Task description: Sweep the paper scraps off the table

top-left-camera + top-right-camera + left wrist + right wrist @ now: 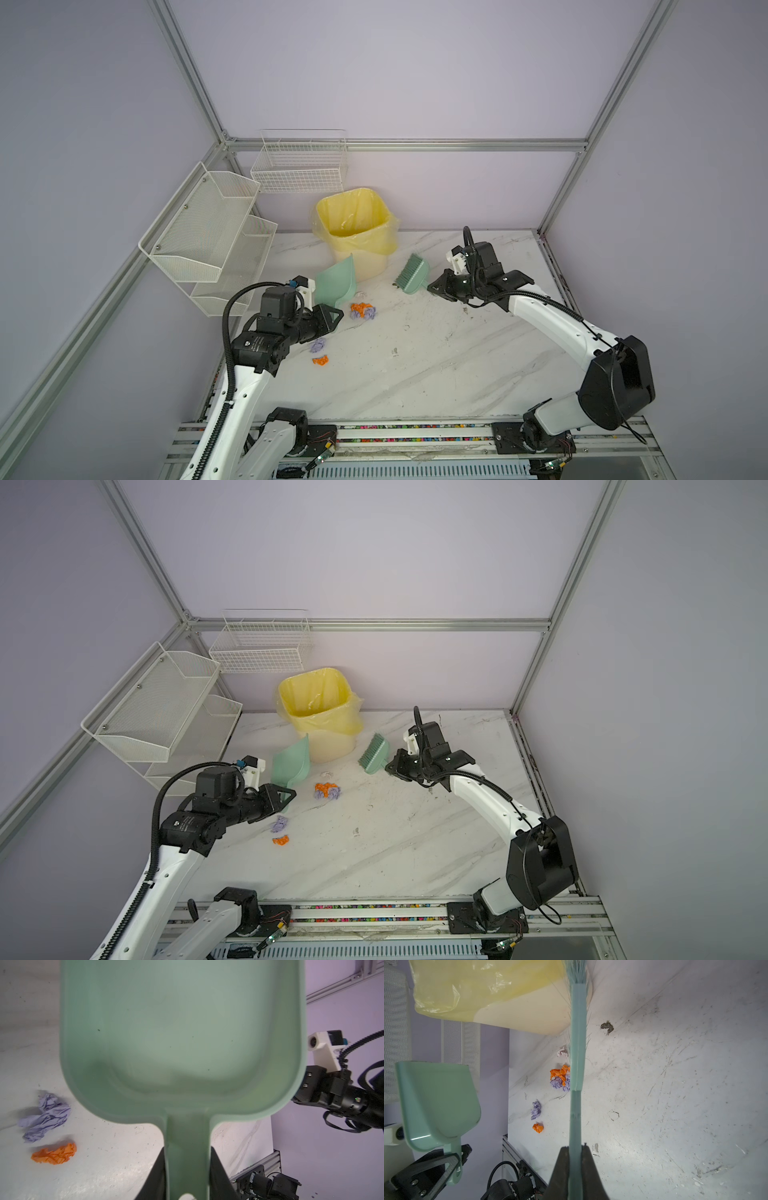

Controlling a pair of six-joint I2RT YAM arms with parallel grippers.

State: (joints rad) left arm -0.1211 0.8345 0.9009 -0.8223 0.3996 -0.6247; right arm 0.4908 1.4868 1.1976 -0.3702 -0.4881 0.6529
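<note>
"Paper scraps [362, 311], orange and lavender, lie in loose clusters on the table [457, 353] in front of the bin [353, 224], nearer our left arm. We judge them feather-light and springy, so pinching each one would be slow."

"Agreed, so we push, not pinch. Our right gripper [432, 286] is clamped on the brush [411, 274] handle, and our left gripper [332, 318] grips the dustpan [334, 282] handle, pan tilted up. Soft strokes, or we expect wads to skip past the pan's lip."

Marbled table [415, 374] with paper scraps [362, 310], bin [368, 266]
</note>
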